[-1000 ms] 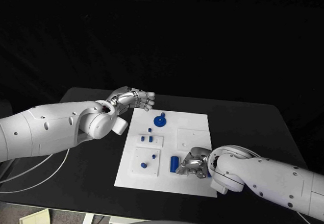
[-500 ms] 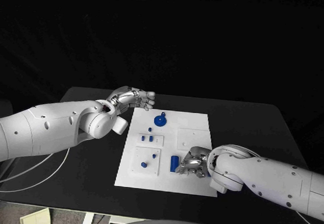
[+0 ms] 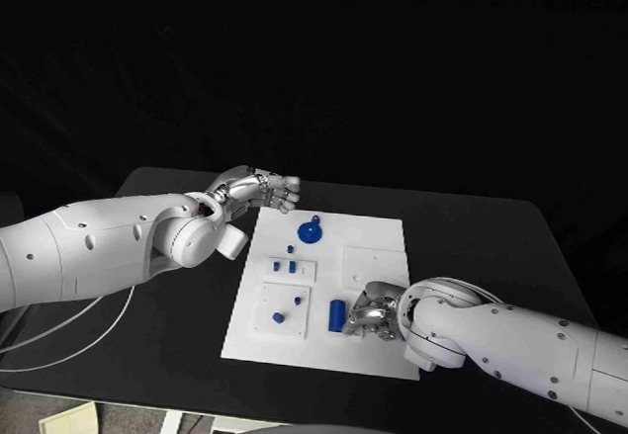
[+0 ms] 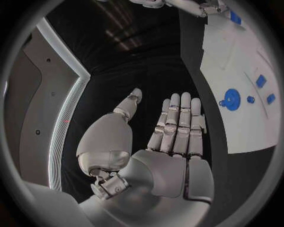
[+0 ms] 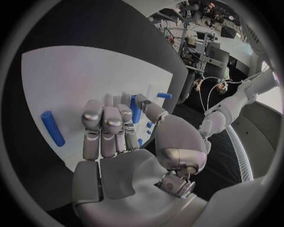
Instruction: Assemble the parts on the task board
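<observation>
Our right hand (image 3: 372,318) has its fingers (image 5: 103,125) curled together over the near part of the white board (image 3: 378,231), and between thumb and fingers we hold nothing. A blue cylinder (image 3: 338,316) lies flat on the board just beside that hand, likely waiting its turn. Further off sit two small blue pins (image 3: 292,268) in their holder and a round blue disc (image 3: 310,234). Our left hand (image 3: 256,189) rests beyond the board's far corner, fingers (image 4: 177,125) straight, side by side, holding nothing, parked clear of the work
</observation>
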